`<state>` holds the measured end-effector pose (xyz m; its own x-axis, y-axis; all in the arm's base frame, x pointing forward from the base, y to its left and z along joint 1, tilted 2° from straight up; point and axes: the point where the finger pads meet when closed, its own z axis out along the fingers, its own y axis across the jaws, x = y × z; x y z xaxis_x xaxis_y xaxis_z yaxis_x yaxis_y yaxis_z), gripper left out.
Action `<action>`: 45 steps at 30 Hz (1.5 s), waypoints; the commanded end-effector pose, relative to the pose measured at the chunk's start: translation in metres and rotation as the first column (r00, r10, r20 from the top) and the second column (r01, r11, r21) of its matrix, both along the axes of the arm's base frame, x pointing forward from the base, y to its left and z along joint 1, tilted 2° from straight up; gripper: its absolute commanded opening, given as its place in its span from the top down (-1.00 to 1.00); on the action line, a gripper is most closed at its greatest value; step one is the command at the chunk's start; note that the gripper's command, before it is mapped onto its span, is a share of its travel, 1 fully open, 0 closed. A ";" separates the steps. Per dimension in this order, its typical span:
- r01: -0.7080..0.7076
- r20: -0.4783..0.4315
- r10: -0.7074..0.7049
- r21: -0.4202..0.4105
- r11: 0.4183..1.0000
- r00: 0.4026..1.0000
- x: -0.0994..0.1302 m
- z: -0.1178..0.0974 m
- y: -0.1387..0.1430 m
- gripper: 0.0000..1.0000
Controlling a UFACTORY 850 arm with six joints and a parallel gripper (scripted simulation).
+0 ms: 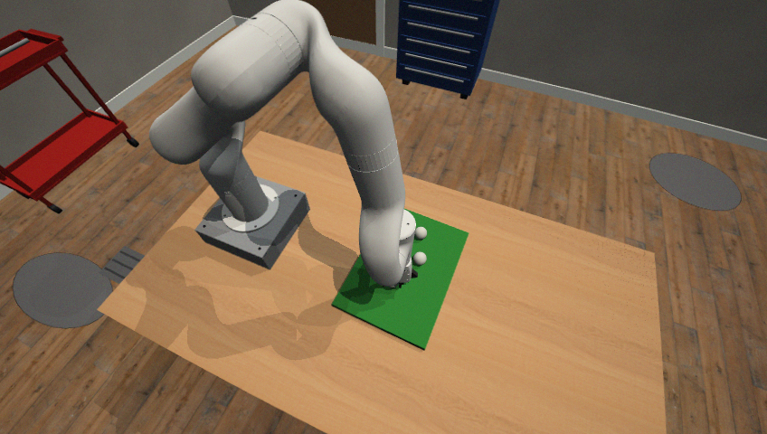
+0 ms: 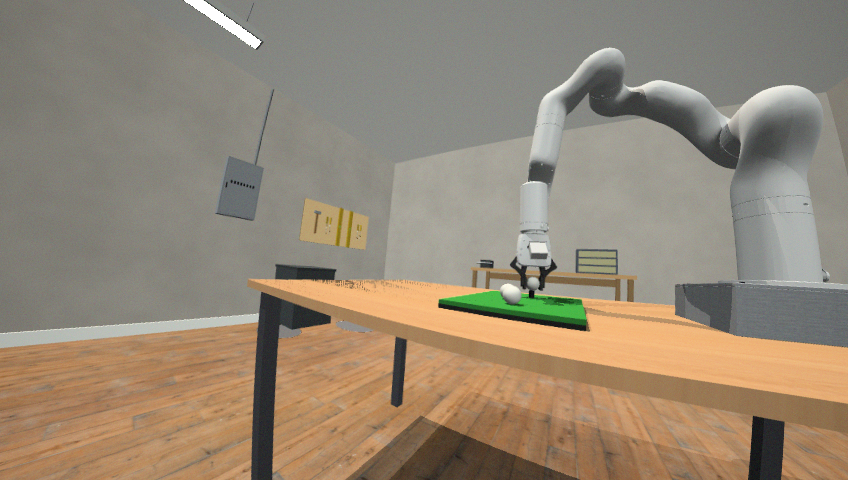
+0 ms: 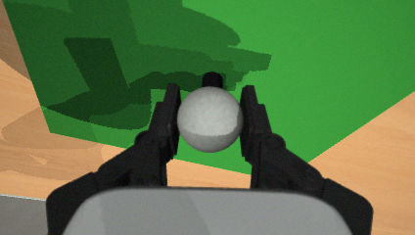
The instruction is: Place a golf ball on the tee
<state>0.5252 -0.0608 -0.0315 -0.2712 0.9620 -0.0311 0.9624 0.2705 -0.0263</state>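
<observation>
My gripper [image 3: 209, 100] [image 2: 533, 286] [image 1: 404, 281] is shut on a white golf ball [image 3: 209, 118] [image 2: 533, 282]. It holds the ball low over the green mat [image 1: 430, 306] [image 2: 565, 309] [image 3: 333, 73]. The small black rubber tee [image 3: 212, 78] [image 2: 531, 293] stands on the mat right under the ball; its top peeks out just beyond the ball in the wrist view. I cannot tell whether the ball touches it. In the top view the arm hides the held ball and the tee. Two more golf balls [image 1: 420, 231] [image 1: 420, 258] lie on the mat beside the wrist; one also shows in the exterior view [image 2: 509, 292].
The mat lies on a wooden table [image 1: 538, 333] [image 2: 654, 356]. The arm's grey base [image 1: 252, 225] [image 2: 761, 309] is bolted to the table to the left of the mat. A red cart [image 1: 48, 139] and a blue drawer cabinet [image 1: 440, 42] stand on the floor away from the table.
</observation>
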 end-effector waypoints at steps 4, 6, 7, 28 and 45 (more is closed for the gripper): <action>0.000 0.002 0.000 0.000 1.000 1.000 0.001 0.000 0.000 -1.00; 0.000 0.002 0.000 0.000 1.000 1.000 0.001 0.000 0.000 -1.00; 0.000 0.002 0.000 0.000 1.000 1.000 0.001 0.000 0.000 -1.00; 0.000 0.002 0.000 0.000 1.000 1.000 0.001 0.000 0.000 -1.00; 0.000 0.002 0.000 -0.001 1.000 1.000 0.002 0.067 0.003 -1.00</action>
